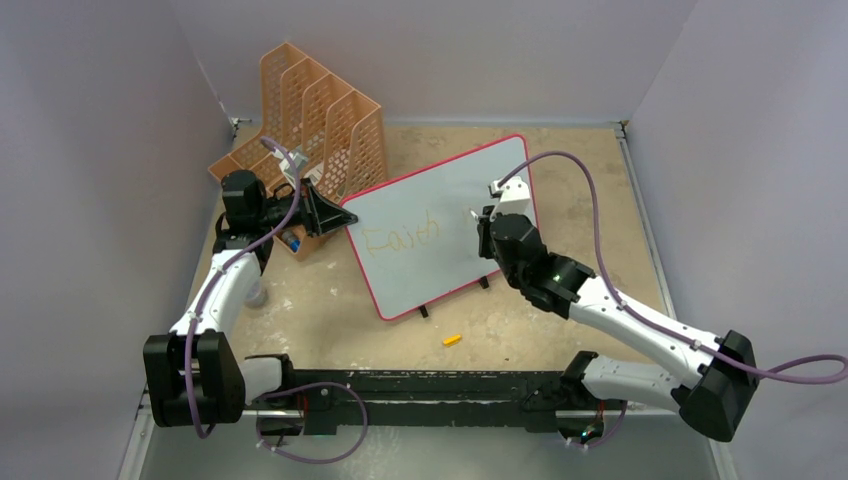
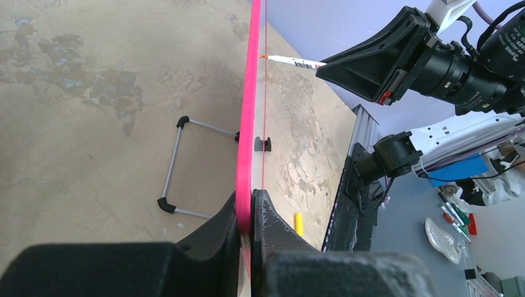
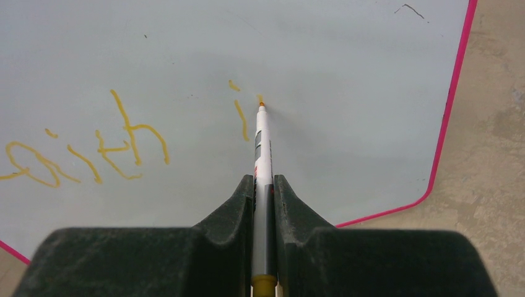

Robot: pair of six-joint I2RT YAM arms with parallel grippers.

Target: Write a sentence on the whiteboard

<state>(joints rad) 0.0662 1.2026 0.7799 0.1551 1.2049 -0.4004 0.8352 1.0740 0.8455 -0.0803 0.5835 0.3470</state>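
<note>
Top external view, items on record:
- whiteboard (image 1: 440, 225): pale board with a red-pink frame and rounded corners, centre of frame, propped at a slant and turned askew on the table (image 1: 580, 180); two black feet (image 1: 424, 311) at its lower edge
- sentence (image 1: 402, 238): thin yellow-orange letters on the left half of the board, reading "Faith"; the right wrist view has "aith" at the left of frame, then a short "i" stroke with its dot near centre
- left gripper (image 2: 251, 207): fingers clenched on the board's frame; the left wrist view shows the pink edge pinched between the two black fingers at bottom centre; in the top view the grip sits at the board's upper left corner
- right gripper (image 3: 264, 185): fingers closed on the marker (image 3: 262, 142), white barrel held lengthwise between them at bottom centre of the right wrist view; orange tip touching the board just right of the "i"
- wire stand (image 2: 176, 164): grey wire leg with black ends, behind the board, left of centre in the left wrist view, resting on the table
- small yellow piece (image 1: 452, 340): lies on the table below the board's lower edge, apart from it
- file rack (image 1: 320, 110): orange, perforated, upper left of the top view, just behind the left gripper
- black scribble (image 3: 408, 8): small mark at the board's upper right in the right wrist view
</note>
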